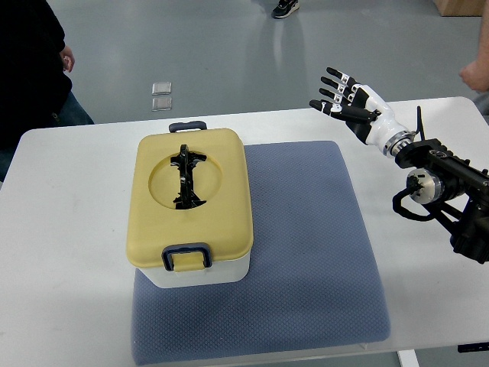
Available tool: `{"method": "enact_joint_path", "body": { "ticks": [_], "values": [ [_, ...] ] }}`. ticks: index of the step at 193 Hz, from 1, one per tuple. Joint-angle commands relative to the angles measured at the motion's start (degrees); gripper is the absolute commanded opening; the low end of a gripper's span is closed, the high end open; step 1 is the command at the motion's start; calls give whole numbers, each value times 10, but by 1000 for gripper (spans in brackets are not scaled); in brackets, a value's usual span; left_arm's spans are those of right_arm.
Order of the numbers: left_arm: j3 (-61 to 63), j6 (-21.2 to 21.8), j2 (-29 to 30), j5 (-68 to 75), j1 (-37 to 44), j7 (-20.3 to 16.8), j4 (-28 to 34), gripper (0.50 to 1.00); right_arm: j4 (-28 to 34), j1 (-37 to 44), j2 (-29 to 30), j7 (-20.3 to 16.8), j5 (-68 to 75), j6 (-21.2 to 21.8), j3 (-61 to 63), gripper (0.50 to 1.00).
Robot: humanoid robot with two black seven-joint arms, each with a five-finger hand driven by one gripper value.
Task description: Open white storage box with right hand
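Bright, even overhead light; soft shadows, sharp focus

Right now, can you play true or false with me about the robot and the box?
1. The yellow lid is on the storage box. True.
2. The right robot hand is grabbing the box's handle. False: it is up in the air, off to the right of the box, fingers spread and holding nothing.
3. The box sits partly on a blue-grey mat. True.
4. The lid has a black handle in a round dip. True.
5. The box is tipped over on its side. False: it stands upright.
6. The table is black. False: it is white.
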Motion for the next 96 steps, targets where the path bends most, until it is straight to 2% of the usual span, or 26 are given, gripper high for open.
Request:
{"method": "enact_joint_path", "body": {
  "ticks": [1, 96],
  "values": [
    [0, 0, 0, 0, 0, 0, 1, 1000, -1, -1, 1, 0, 0, 0, 0, 930],
    [3, -2, 0, 1, 0, 0, 1, 1000, -1, -4, 2, 0, 0, 0, 1, 930]
  ]
}}
